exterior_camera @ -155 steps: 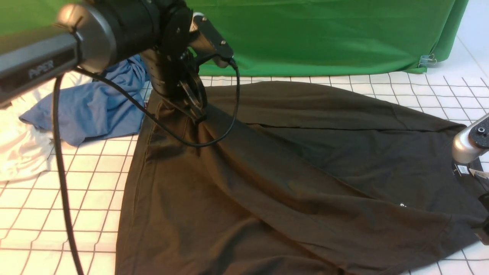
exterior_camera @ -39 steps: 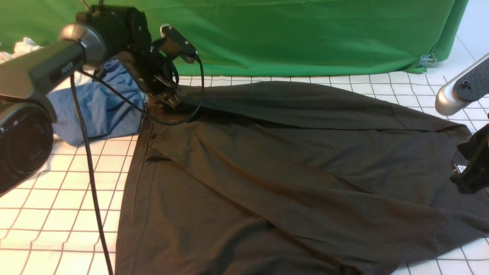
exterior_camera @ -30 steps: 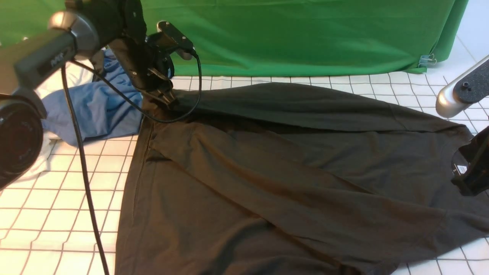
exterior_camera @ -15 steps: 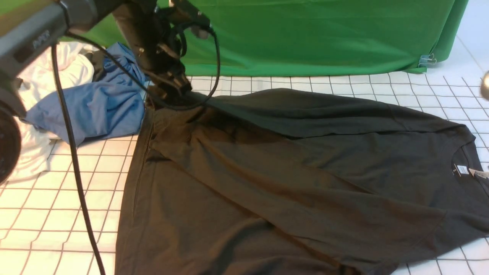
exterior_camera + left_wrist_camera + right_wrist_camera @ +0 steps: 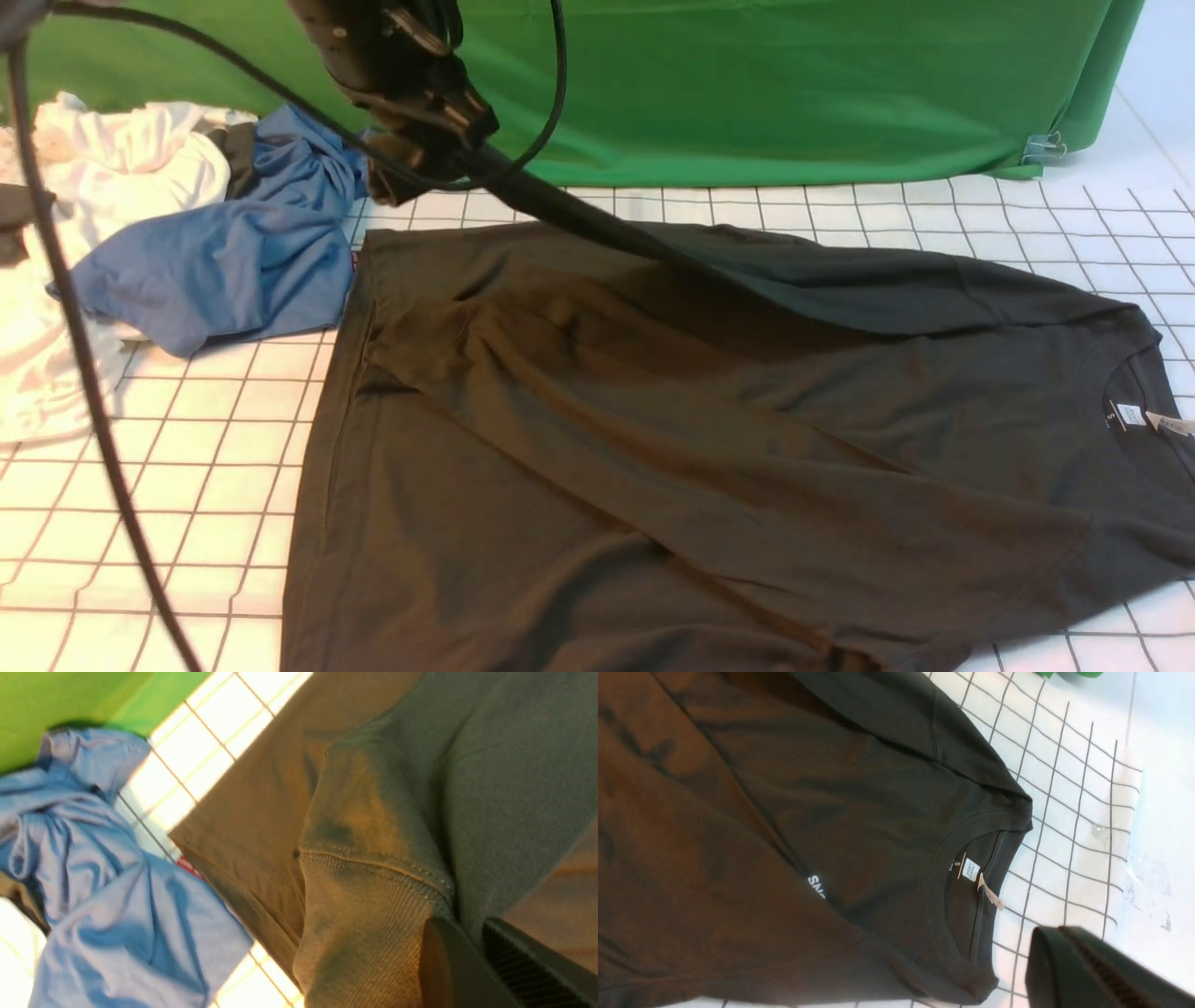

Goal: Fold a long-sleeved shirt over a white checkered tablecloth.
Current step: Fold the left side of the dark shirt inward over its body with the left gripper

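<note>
Charcoal-black cotton long-sleeved shirt is spread on the white grid-checked tablecloth, its hem cut off at the front view's edge. One sleeve cuff is held aloft, pinched in the left gripper. The right gripper, fingers pressed together, is seen only partly, from its wrist.

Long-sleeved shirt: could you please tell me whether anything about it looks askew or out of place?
Yes. One sleeve of the long-sleeved shirt hangs taut above the tablecloth, its cuff pinched in the left pincer, while the body lies spread out. A blue garment touches the hem corner.
</note>
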